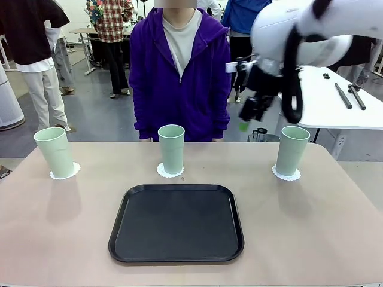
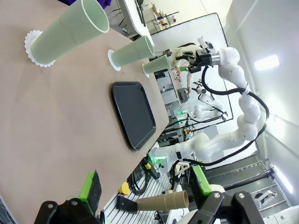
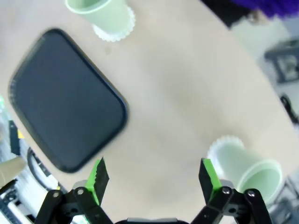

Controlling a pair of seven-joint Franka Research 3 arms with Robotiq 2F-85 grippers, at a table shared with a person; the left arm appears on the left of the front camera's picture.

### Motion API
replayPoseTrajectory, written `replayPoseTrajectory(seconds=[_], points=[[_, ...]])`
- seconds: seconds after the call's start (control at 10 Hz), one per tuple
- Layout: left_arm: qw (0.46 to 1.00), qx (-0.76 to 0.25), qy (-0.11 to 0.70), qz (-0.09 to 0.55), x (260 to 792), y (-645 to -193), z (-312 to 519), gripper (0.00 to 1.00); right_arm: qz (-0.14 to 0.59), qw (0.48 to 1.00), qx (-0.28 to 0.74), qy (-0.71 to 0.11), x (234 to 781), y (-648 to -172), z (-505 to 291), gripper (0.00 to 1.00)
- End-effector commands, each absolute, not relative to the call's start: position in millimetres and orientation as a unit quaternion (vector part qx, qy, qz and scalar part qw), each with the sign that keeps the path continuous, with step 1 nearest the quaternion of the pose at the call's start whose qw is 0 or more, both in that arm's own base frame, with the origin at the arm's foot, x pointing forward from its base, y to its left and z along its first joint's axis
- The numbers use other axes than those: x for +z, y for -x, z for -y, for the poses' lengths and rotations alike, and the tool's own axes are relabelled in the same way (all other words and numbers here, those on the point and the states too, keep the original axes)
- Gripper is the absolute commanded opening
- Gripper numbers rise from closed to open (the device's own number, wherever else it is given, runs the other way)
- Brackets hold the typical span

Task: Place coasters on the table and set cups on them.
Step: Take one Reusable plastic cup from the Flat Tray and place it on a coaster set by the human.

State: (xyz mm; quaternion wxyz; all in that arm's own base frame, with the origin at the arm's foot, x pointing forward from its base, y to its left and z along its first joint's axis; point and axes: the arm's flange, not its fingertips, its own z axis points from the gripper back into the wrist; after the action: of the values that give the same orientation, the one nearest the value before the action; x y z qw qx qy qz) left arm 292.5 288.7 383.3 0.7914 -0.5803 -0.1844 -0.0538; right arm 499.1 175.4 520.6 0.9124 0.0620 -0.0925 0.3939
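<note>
My right gripper (image 3: 152, 179) hangs released and empty above the table (image 1: 311, 239), jaws spread wide. My left gripper (image 2: 145, 189) is likewise spread, holding nothing. Three cups (image 1: 172, 148) stand upright on three coasters (image 1: 169, 171) beyond a black tray (image 1: 176, 223).

— Where do the cups stand relative to the tray (image 1: 176, 222)?
— Behind it on the table (image 1: 311, 227): one cup (image 1: 55, 151) far left, one (image 1: 172, 148) straight behind, one (image 1: 292, 150) far right, each on a coaster (image 1: 64, 173).
</note>
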Motion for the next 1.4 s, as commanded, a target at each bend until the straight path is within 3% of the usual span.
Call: replayPoseTrajectory(seconds=[0.0,0.6,0.8,0.9,1.3], points=[[0.79,-0.054,0.581,0.189,385.0,-290.7,-289.2,1.0,0.064,0.948,0.306,-0.059,531.7,-463.7,-131.7,1.0],[0.79,-0.054,0.581,0.189,385.0,-290.7,-289.2,1.0,0.057,0.988,0.123,-0.077,501.9,-409.1,8.1,1.0],[0.79,-0.054,0.581,0.189,385.0,-290.7,-289.2,1.0,0.057,0.991,0.102,-0.066,494.5,-392.4,22.2,1.0],[0.79,-0.054,0.581,0.189,385.0,-290.7,-289.2,1.0,0.047,0.987,0.131,-0.086,501.0,-412.5,21.8,1.0],[0.79,-0.054,0.581,0.189,385.0,-290.7,-289.2,1.0,0.048,0.987,0.126,-0.085,499.2,-405.0,22.7,1.0]])
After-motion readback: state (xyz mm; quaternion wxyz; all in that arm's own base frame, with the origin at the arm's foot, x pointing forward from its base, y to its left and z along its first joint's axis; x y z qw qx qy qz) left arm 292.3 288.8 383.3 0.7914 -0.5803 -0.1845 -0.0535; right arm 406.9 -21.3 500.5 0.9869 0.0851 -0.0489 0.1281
